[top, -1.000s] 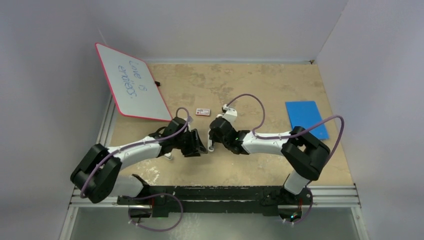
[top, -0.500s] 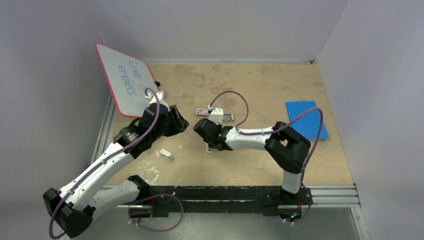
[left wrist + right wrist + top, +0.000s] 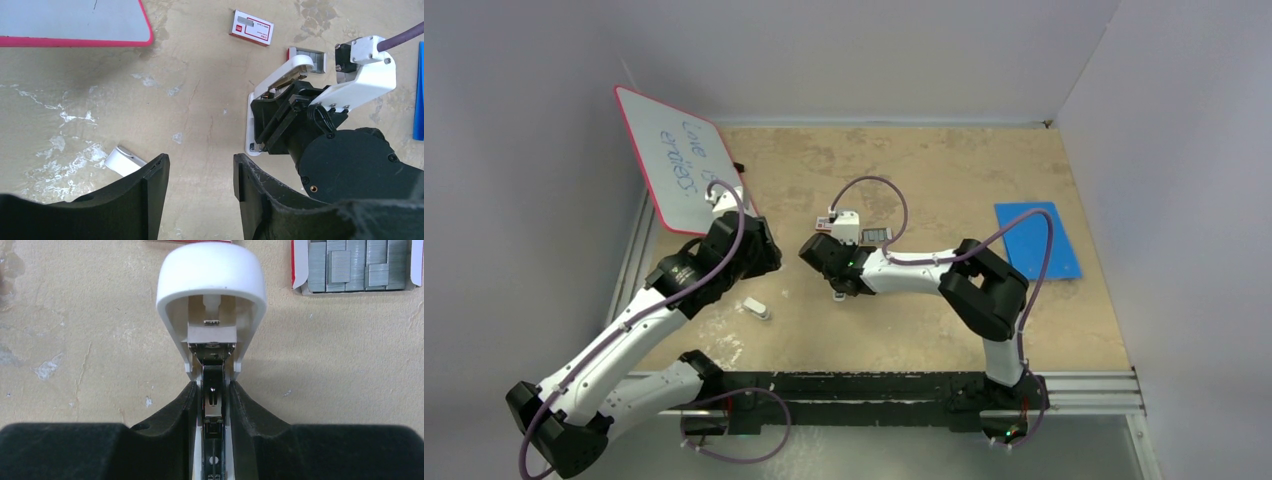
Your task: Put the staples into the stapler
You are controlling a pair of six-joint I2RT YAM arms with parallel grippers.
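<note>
The right hand (image 3: 212, 387) is gripping the white stapler (image 3: 210, 285), whose lid is standing swung open. The left hand (image 3: 200, 172) is hanging open, holding nothing, above the desk (image 3: 200, 100). The grey staples (image 3: 350, 262) are lying in a red-edged tray (image 3: 297, 267) just beyond the stapler.

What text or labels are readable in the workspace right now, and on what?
"Love is endless." is the likely reading of the blue handwriting on the whiteboard.
The print on the red-and-white box is too small to read.
No markings are visible on the stapler.
</note>
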